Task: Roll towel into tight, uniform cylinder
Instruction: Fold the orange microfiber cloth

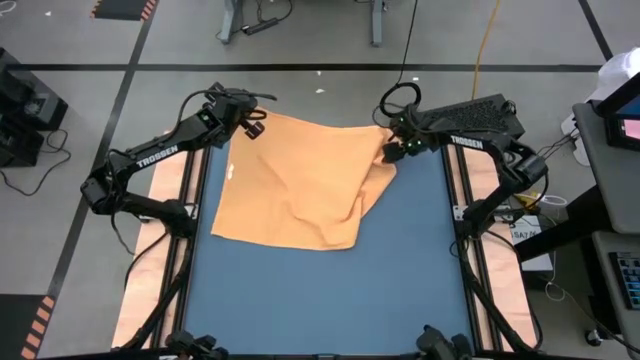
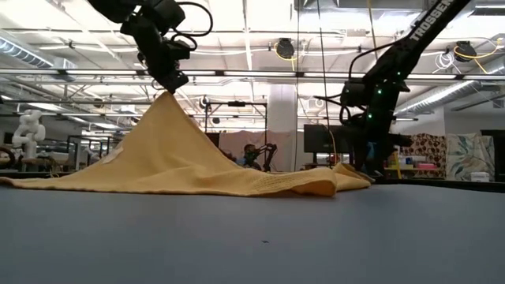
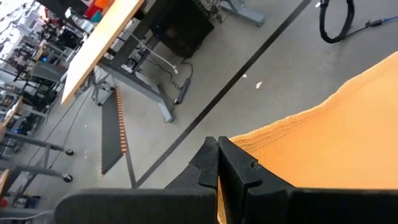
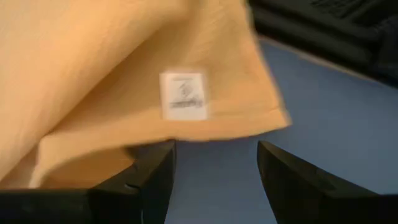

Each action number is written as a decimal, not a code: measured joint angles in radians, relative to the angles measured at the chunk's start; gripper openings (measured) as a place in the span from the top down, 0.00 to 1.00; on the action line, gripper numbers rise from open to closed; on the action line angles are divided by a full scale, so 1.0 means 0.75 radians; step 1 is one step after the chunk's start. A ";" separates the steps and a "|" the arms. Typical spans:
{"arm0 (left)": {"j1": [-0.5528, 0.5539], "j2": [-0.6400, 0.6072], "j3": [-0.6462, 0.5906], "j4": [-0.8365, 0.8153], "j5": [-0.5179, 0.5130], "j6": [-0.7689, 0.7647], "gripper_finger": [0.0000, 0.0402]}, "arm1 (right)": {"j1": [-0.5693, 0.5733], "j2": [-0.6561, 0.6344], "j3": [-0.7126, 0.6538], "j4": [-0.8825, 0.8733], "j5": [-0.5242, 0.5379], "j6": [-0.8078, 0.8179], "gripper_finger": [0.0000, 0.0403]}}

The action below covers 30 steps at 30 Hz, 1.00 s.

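Observation:
The orange-yellow towel (image 1: pixel 300 185) lies spread over the far half of the blue table (image 1: pixel 400 280). Its far left corner is raised into a peak (image 2: pixel 166 99), and the rest lies on the table. My left gripper (image 1: pixel 255 125) is shut on that corner. My right gripper (image 1: pixel 393 150) stands open just above the table at the towel's far right corner (image 4: pixel 273 118). Its two fingers straddle bare table close below the towel's edge. The white tag (image 4: pixel 183 93) shows on the cloth in front of them. My left gripper pinches the towel's far left corner (image 3: pixel 239 144) between its shut fingers, which slant down from the table's far left. The corner is lifted clear. The cloth slopes from it like a tent down to the table, where the towel's other edges (image 2: pixel 237 189) lie.
Black frame rails (image 1: pixel 462 200) run along the table's left and right sides. The near half of the blue table is bare. A fold of the towel (image 1: pixel 365 200) bulges up near its right edge.

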<state>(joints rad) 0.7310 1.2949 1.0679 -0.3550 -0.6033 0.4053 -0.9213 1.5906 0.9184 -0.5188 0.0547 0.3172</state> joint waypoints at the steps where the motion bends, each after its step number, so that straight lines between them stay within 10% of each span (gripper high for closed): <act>1: 0.000 0.000 0.000 0.000 0.001 0.000 1.00 | -0.013 0.000 0.000 0.000 -0.001 0.012 0.47; 24: -0.001 0.000 0.000 -0.034 0.006 -0.007 1.00 | 0.002 0.005 0.002 -0.058 -0.212 0.037 0.47; 30: -0.009 0.000 0.000 -0.025 0.011 -0.009 1.00 | -0.005 -0.001 0.031 -0.040 0.047 0.026 0.47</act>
<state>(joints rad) 0.7243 1.2949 1.0679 -0.3734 -0.5953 0.3988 -0.9247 1.5899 0.9420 -0.5487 0.0897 0.3365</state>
